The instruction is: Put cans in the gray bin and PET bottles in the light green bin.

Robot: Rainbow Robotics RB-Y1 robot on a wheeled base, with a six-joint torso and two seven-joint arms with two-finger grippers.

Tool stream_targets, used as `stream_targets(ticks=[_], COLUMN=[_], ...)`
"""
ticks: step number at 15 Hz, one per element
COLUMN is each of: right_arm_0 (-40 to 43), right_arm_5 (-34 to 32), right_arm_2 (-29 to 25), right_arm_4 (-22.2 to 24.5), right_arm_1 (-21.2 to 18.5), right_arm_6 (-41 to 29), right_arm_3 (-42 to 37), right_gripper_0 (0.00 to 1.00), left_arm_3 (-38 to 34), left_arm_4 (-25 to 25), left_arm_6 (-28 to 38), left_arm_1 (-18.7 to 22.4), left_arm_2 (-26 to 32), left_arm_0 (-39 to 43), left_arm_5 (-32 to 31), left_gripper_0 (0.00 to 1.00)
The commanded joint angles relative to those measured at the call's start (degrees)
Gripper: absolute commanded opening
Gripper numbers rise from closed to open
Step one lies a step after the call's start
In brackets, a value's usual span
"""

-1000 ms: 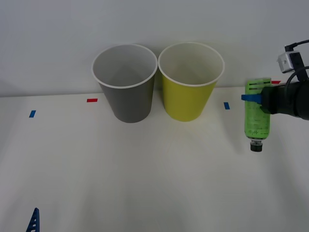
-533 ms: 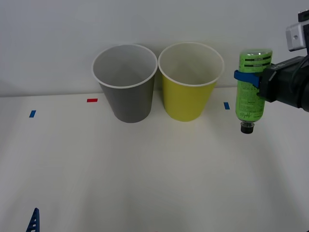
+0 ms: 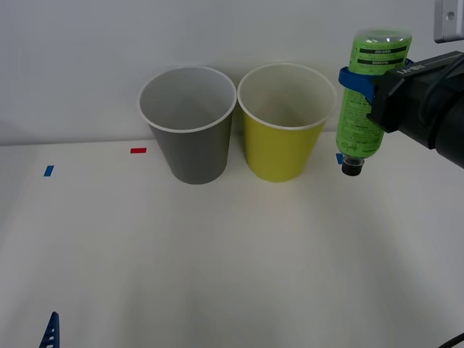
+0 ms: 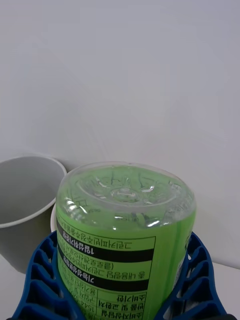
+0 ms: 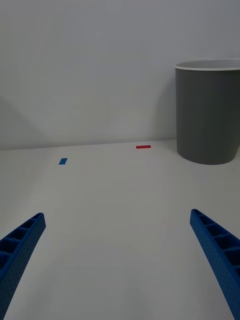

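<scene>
My right gripper (image 3: 362,76) is shut on the PET bottle (image 3: 368,98), a small clear bottle with a green label. It hangs cap down in the air, just right of the light green bin (image 3: 284,138) and about level with its rim. In the right wrist view the bottle (image 4: 125,235) sits base up between the blue fingers (image 4: 40,280). The gray bin (image 3: 190,134) stands left of the green one, touching it; it also shows as the gray bin (image 4: 22,200) and the gray bin (image 5: 209,115). My left gripper (image 5: 117,260) is open, low over the table's near left.
Small tape marks lie on the white table (image 3: 217,254): a blue one (image 3: 48,170) and a red one (image 3: 138,150) at the left, a blue one partly behind the bottle cap. A pale wall stands right behind the bins.
My right gripper has lifted the bottle up and to the left, from low over the table at the right to rim height beside the light green bin. The left arm has not moved.
</scene>
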Motion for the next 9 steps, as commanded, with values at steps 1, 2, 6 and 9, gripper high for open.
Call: stream_targets(ticks=[1,2,6,9], right_arm_0=[-3.84,-4.98,-9.82,-12.81], right_arm_5=[-0.01,-0.01,-1.06,-3.79], right_arm_2=[2.27,2.35,2.18,2.62], right_arm_4=[3.64,4.52,6.89,9.27], right_arm_1=[3.36,4.24,7.67,9.34], right_arm_6=[-2.68,-2.41,-0.22,1.89], right_arm_3=[-0.99,-0.81,3.05,7.01], right_gripper_0=[0.00,0.00,0.00,0.00], left_arm_3=[0.00,0.00,0.00,0.00], left_arm_4=[0.00,0.00,0.00,0.00], left_arm_6=[0.00,0.00,0.00,0.00], left_arm_1=[0.00,0.00,0.00,0.00], left_arm_2=[0.00,0.00,0.00,0.00], left_arm_0=[0.00,0.00,0.00,0.00], left_arm_5=[0.00,0.00,0.00,0.00], left_gripper_0=[1.00,1.00,1.00,1.00])
